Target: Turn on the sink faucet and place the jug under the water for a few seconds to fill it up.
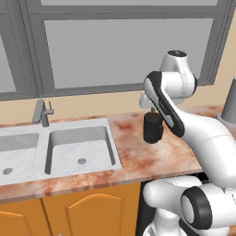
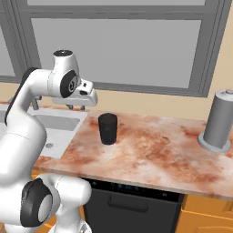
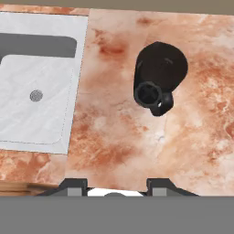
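Note:
The black jug stands upright on the marbled counter, a little right of the sink. In the hand view the jug lies ahead and to the right, its loop handle pointing toward the camera. My gripper hangs above the counter between the sink's right rim and the jug, open, with nothing between its fingertips. The sink faucet stands behind the divider of the two basins. No water shows at its spout.
A tall grey cylinder stands on the counter's far right. A window wall runs behind the counter. Orange cabinets and a dark appliance front sit below the counter's front edge.

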